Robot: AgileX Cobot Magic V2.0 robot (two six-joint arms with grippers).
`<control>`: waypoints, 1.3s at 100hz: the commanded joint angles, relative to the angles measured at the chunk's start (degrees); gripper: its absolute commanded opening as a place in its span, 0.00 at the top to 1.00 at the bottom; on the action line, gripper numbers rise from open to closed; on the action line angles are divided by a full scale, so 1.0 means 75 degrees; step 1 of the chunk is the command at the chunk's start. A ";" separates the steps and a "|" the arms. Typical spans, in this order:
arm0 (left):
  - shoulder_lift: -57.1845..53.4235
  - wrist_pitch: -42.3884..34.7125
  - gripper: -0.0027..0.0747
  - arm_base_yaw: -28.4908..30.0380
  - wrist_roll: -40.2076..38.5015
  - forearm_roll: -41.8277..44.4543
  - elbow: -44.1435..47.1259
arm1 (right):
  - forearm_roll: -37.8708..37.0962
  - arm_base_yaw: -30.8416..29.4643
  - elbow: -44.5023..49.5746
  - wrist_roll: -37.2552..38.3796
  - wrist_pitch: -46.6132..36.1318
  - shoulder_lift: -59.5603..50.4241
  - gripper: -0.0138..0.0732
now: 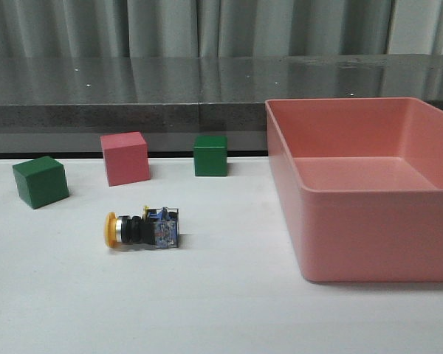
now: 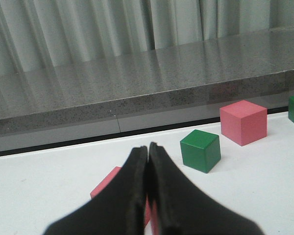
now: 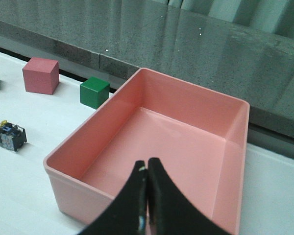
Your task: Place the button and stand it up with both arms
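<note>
The button (image 1: 142,228) lies on its side on the white table, left of centre, with its yellow cap pointing left and its clear-blue base to the right. In the right wrist view the button (image 3: 7,134) shows at the far left edge. Neither arm appears in the front view. My left gripper (image 2: 148,147) is shut with nothing held; it hangs over the table in front of a pink block (image 2: 108,183). My right gripper (image 3: 147,161) is also shut and empty, hovering above the near wall of the pink bin (image 3: 73,198).
A green cube (image 1: 40,181), a pink cube (image 1: 125,158) and another green cube (image 1: 210,155) stand in a row behind the button. The large pink bin (image 1: 376,236) fills the right side. A grey stone ledge (image 1: 133,96) and curtains close the back.
</note>
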 commanded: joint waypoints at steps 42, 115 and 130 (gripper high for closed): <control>0.0749 0.0870 0.99 -0.0015 0.0205 -0.3012 -0.1830 | 0.0086 -0.0015 -0.0202 0.0012 -0.0396 0.0007 0.97; 0.6601 0.3214 0.12 -0.0015 0.3751 -0.4210 -0.6269 | 0.0086 -0.0015 -0.0202 0.0012 -0.0383 0.0007 0.97; 0.6949 0.3000 0.10 -0.0015 0.3751 -0.4951 -0.6269 | 0.0086 -0.0015 -0.0202 0.0012 -0.0344 0.0007 0.97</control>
